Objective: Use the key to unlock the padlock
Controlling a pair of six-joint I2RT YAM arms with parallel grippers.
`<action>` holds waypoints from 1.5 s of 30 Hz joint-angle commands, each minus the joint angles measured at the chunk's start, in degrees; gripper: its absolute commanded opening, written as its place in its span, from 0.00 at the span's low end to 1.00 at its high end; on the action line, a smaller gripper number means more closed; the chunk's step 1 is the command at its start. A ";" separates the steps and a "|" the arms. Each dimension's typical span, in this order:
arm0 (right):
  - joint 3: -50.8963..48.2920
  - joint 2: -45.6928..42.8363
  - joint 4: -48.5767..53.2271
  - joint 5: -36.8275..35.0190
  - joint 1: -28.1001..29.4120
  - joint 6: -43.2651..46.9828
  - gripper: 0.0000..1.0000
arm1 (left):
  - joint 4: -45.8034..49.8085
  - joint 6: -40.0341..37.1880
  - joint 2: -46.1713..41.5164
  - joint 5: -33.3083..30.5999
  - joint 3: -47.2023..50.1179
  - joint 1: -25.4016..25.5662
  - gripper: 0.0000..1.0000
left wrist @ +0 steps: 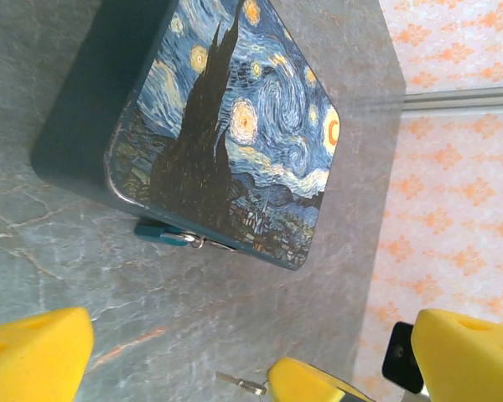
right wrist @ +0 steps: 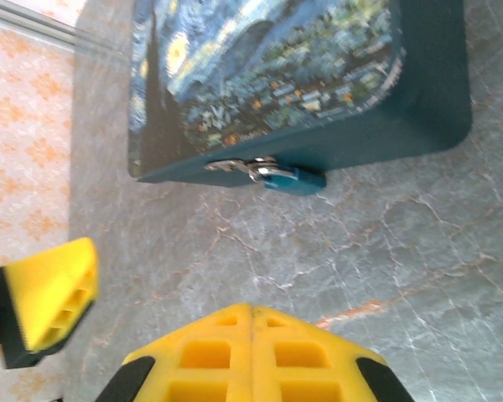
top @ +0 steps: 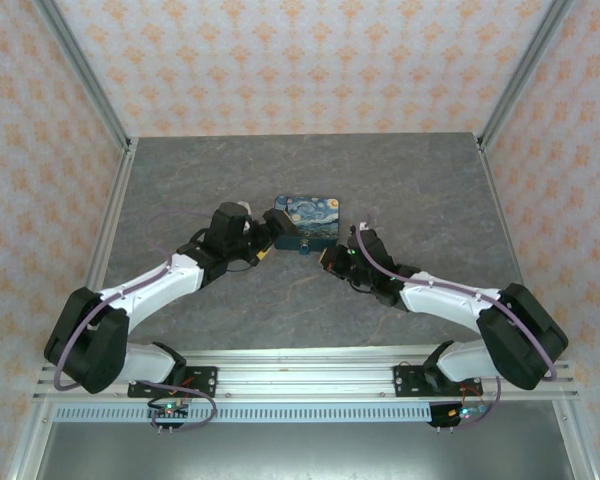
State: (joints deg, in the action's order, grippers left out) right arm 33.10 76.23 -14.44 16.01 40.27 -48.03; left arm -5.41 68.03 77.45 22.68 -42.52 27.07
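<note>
The tiny teal padlock (left wrist: 163,233) hangs by its metal shackle from the front edge of the Starry Night box (left wrist: 226,126) and lies on the table; in the right wrist view the padlock (right wrist: 292,177) is ahead of my right gripper (right wrist: 251,308). That gripper is shut, and in the left wrist view its yellow tip (left wrist: 314,381) pinches the thin grey key (left wrist: 241,384), which points out towards the box, a short way from the padlock. My left gripper (left wrist: 253,335) stands wide open just left of the box, nothing between its fingers (left wrist: 33,356).
The box (top: 305,222) sits mid-table on the grey marbled surface (top: 180,180). Both grippers, left (top: 268,240) and right (top: 330,262), crowd its near edge. Patterned walls and metal frame posts (top: 90,70) close in the sides and back.
</note>
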 commanded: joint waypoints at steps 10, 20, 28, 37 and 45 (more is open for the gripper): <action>0.20 -5.87 8.74 -3.92 -0.76 -1.58 0.00 | 2.26 6.13 -2.11 -1.11 -0.89 0.48 0.94; 0.18 -4.40 27.73 -7.16 -0.81 5.36 0.03 | 7.17 0.71 -4.94 -4.34 0.93 0.49 0.95; 4.61 -0.66 31.94 -8.29 -0.79 8.42 0.45 | 8.52 -1.01 -4.89 -5.65 0.99 0.48 0.96; 7.49 1.39 40.31 -10.20 -0.74 10.71 0.44 | 9.07 -1.76 -4.42 -6.40 1.04 0.47 0.97; 8.85 5.04 41.88 -11.20 -0.22 11.18 0.44 | 9.06 -1.67 -3.94 -6.72 1.04 0.44 0.98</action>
State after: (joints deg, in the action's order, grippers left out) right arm 40.05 80.27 24.91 7.20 39.72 -37.80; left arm 2.22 67.40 73.36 17.52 -41.52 27.07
